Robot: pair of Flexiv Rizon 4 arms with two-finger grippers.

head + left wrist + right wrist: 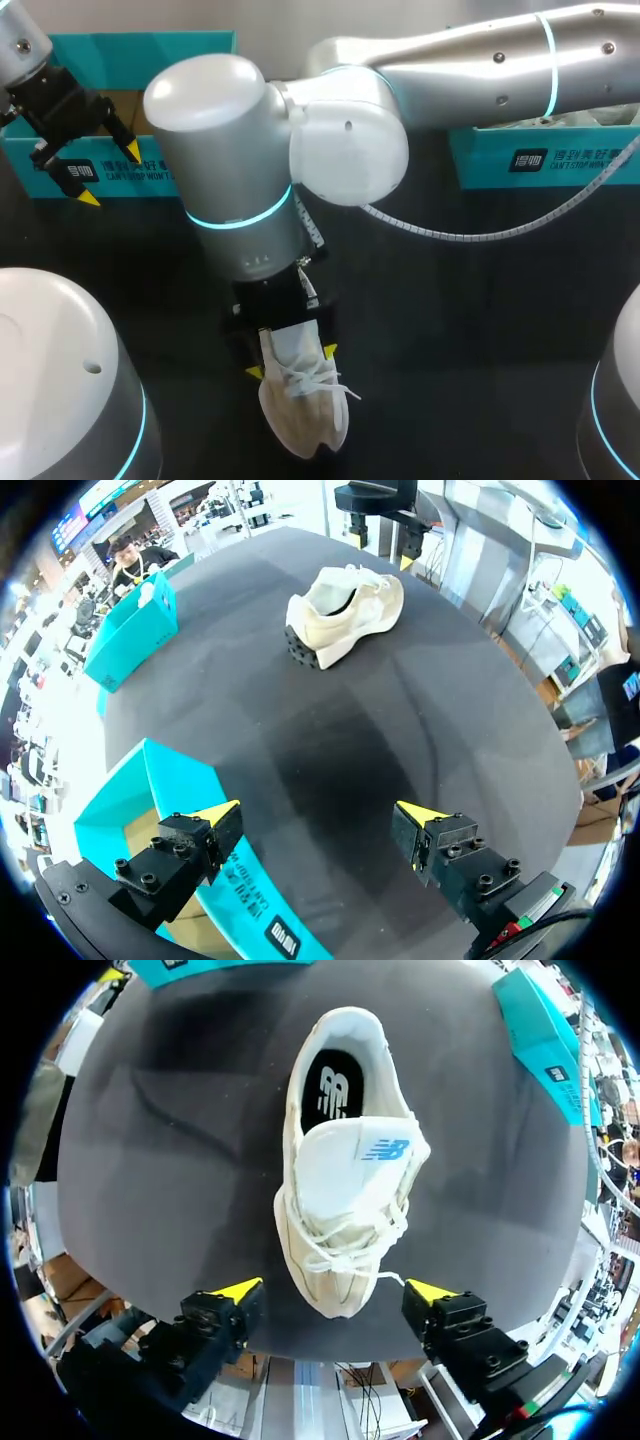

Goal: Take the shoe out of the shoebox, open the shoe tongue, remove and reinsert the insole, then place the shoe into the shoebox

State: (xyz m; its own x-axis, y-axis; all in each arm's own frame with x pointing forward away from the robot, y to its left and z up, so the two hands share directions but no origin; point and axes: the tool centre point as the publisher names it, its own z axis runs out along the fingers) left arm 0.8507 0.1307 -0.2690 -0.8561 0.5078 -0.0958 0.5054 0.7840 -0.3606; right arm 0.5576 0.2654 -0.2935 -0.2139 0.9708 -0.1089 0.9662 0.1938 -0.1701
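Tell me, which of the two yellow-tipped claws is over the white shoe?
The right gripper, on the arm coming in from the right: its open fingers flank the shoe. The left gripper hangs by a teal box instead.

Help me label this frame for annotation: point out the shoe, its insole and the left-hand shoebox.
shoe (350, 1165), right wrist view, on the tongue.
insole (330, 1090), right wrist view, dark part in the opening.
left-hand shoebox (160, 45), head view, its back wall.

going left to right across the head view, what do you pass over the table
left gripper → shoe → teal shoebox at the far right
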